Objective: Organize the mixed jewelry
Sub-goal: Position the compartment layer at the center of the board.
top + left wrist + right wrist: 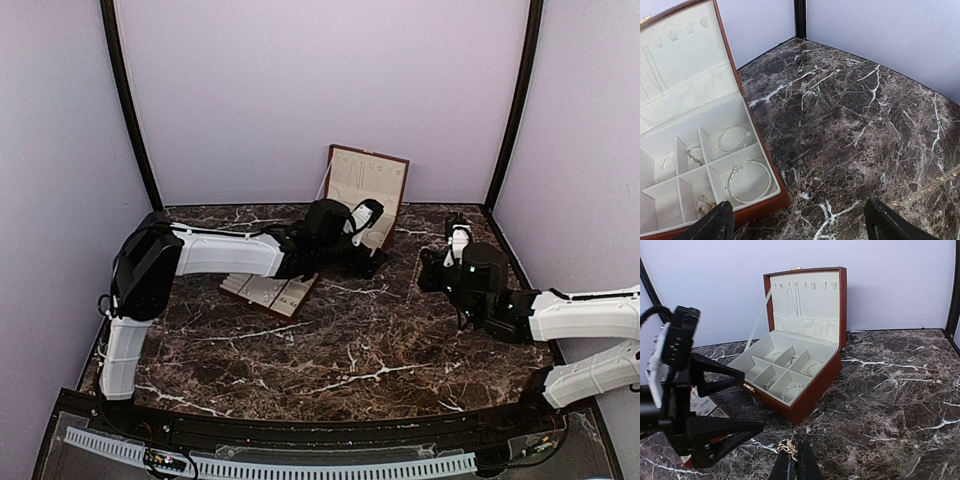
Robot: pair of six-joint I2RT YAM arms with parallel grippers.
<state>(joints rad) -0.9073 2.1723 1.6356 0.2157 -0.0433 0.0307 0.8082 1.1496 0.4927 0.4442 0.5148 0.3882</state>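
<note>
Mixed jewelry (747, 181) — thin silver bangles (734, 138) and a small gold piece (705, 202) — is seen lying flat in the cream-lined compartments of the open red-brown hinged box (812, 385), which stands at the back of the dark marble desk (350, 350). Only in the wrist views are the separate hoops made out; from above they are hidden by the left arm (225, 255). In the left wrist view a thin gold chain (932, 184) hangs above the marble well apart from the box, its long axis slanting from lower left up to the right edge, where it is cut off. The right wrist view alone shows gold links (787, 447) pinched at the tips of the clenched right claw (795, 460). The left claw (800, 220) stands released, fingers wide, near the box's front corner. A flat cream-lined compartment tray (268, 290) is shown plainly only from above, on the desk under the left arm.
</note>
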